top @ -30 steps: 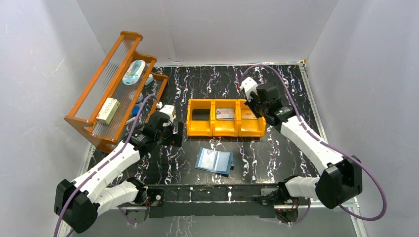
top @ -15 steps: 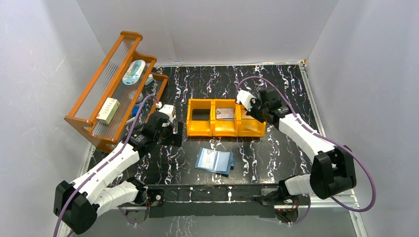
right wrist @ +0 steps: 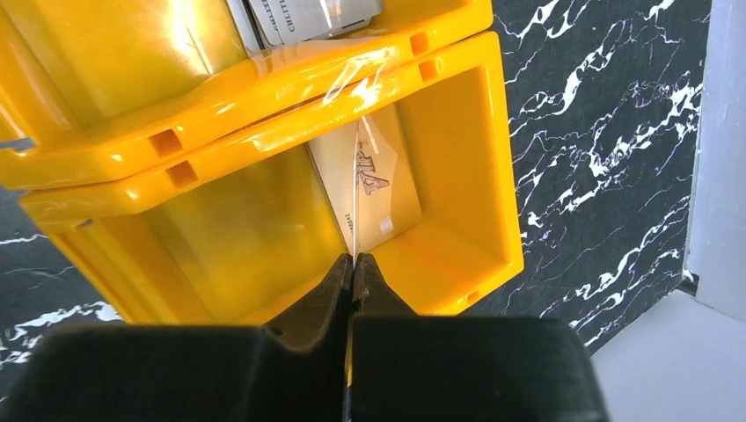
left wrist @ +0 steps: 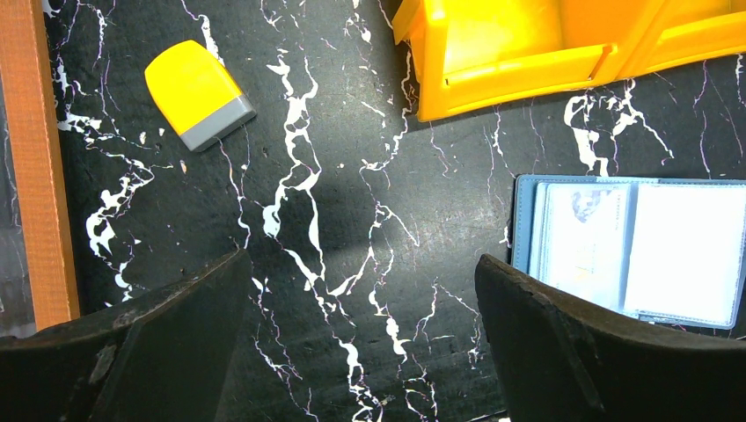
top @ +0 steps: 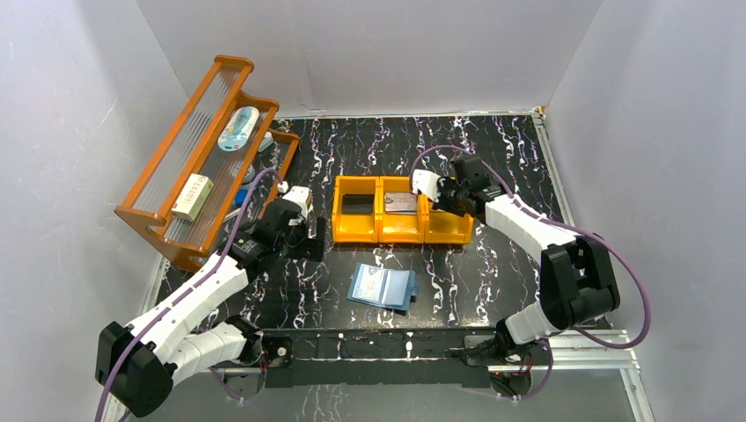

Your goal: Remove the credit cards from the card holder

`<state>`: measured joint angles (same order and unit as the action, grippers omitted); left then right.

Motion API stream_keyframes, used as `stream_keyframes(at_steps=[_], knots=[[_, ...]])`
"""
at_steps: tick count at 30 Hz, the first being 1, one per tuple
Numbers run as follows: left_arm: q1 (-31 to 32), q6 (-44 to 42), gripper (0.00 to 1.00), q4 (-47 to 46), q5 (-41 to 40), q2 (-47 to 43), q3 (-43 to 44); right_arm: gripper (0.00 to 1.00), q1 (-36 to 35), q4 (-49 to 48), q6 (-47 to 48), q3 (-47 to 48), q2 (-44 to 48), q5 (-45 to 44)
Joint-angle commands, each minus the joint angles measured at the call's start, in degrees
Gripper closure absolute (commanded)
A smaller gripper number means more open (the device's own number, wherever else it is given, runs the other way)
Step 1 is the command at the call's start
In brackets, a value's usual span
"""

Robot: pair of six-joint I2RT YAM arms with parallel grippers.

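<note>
while a tan card [right wrist: 378,189] lies in the bin [right wrist: 497,158], the card holder [top: 382,287] lies open

right claw [right wrist: 354,264] is clenched on another card's edge, holding it above the tan one in the bin's right-hand compartment, likely to drop it there. a greyish card [top: 400,202] lies in the middle one. the card holder rests spread on the surface [left wrist: 334,132], pale pockets up; left claw [left wrist: 361,264] hangs released beside it.

The card holder [top: 381,287] lies on the table [top: 510,145], nearer me than the bin [top: 400,231]; one card [top: 400,202] in its middle compartment, another [right wrist: 387,189] in the right; the block [left wrist: 198,94] left of it, the rack [top: 167,220] beyond
</note>
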<state>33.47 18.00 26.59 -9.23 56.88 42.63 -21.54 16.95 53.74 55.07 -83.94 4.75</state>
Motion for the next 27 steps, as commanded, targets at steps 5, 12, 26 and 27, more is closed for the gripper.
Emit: stream_keyframes(at_steps=[5,12,26,27], knots=[[-0.19,-0.33,0.02,0.04,-0.52,-0.17,-0.03,1.0,0.2,-5.29,7.38,4.79,-3.33,-0.18],[-0.25,-0.25,0.02,0.03,-0.82,-0.25,-0.04,1.0,0.2,-7.26,9.05,5.98,-7.08,-1.67],[-0.25,-0.35,0.02,-0.06,0.24,0.55,0.03,1.0,0.19,-9.86,10.51,8.34,-14.14,-3.89],[-0.26,-0.35,0.02,-0.05,0.24,0.45,0.03,1.0,0.18,-9.57,10.5,8.46,-14.4,-3.45]])
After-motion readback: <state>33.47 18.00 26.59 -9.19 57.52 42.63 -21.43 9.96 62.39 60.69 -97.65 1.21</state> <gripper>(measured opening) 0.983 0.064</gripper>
